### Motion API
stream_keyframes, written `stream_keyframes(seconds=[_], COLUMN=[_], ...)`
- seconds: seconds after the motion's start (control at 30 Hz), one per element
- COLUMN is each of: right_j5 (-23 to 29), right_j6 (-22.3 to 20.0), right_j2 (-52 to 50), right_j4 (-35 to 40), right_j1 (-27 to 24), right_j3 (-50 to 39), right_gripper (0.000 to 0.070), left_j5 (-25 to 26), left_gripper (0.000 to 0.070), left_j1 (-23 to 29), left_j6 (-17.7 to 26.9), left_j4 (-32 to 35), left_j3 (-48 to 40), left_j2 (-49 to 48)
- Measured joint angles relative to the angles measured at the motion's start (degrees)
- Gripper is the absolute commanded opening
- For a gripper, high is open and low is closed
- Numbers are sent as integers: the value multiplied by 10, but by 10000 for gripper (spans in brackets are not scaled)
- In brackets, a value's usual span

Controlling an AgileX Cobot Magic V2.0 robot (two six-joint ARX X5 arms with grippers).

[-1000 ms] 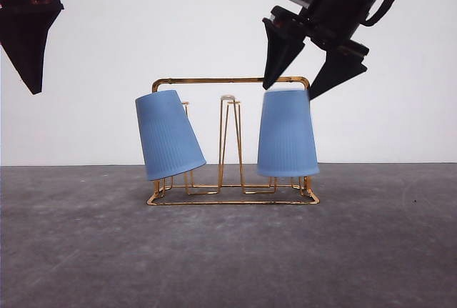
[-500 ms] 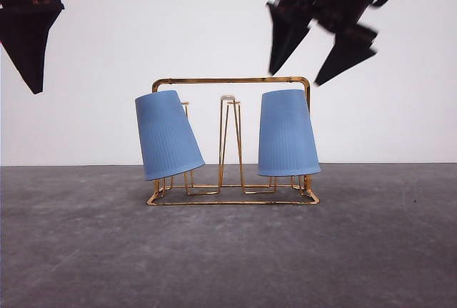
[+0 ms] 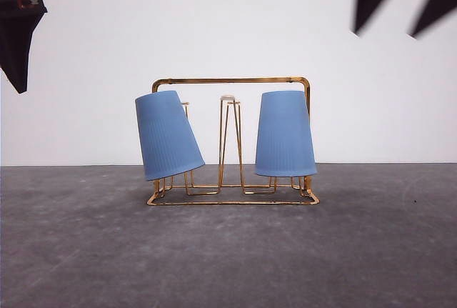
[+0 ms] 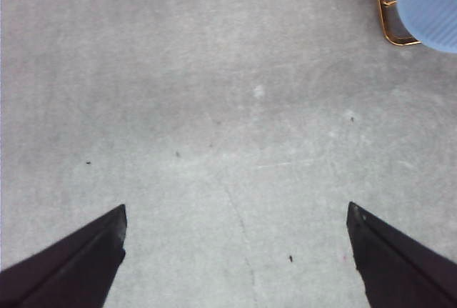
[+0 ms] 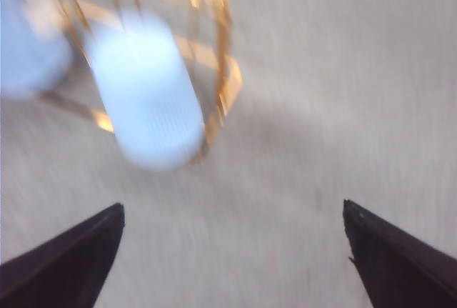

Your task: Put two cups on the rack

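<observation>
The gold wire rack (image 3: 228, 80) stands on the grey table, mid-scene. Two light blue ribbed cups hang upside down on its prongs. The left cup (image 3: 168, 135) leans outward, and the right cup (image 3: 285, 133) is nearly upright. My right gripper (image 3: 385, 33) is high at the upper right, open and empty, well clear of the right cup. In the blurred right wrist view the right gripper (image 5: 233, 204) spreads wide, with that cup (image 5: 146, 93) and the rack (image 5: 225, 72) beyond it. My left gripper (image 4: 235, 208) is open over bare table, and its dark finger (image 3: 20, 51) hangs at the far left.
The left wrist view catches a corner of the rack (image 4: 385, 8) and part of a cup (image 4: 428, 1). Grey tabletop (image 3: 228, 251) extends in front of the rack and to both sides. A white wall stands behind.
My right gripper has risen and swung right, away from the right cup, which stays on the rack and has settled slightly. The left gripper has edged a little to the left.
</observation>
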Motion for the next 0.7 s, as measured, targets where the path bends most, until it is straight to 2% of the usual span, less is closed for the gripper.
stream_keyframes(seconds=[0.13, 0.23, 0.33, 0.37, 0.4, 0.43, 0.7], right_j5=[3, 4, 4, 4, 3, 2, -7], right_j6=[30, 45, 59, 63, 67, 72, 74], right_j2=[-51, -49, -50, -50, -50, -50, -50], right_j4=[18, 14, 27, 28, 30, 31, 48], right_j1=[-10, -10, -10, -10, -10, -10, -10], right_j3=[-85, -96, -96, -96, -96, -96, -96], right_gripper=[614, 614, 597, 465, 277, 24, 12], left_j5=[37, 65, 70, 70, 70, 70, 71], left_gripper=[595, 594, 587, 478, 296, 26, 3], left_j1=[0, -1, -1, -1, -1, -1, -1], left_j6=[0, 0, 0, 0, 0, 0, -4], left_j4=[1, 6, 9, 9, 9, 10, 24], left_j3=[0, 0, 0, 0, 0, 0, 0], left_j2=[0, 0, 0, 0, 0, 0, 0])
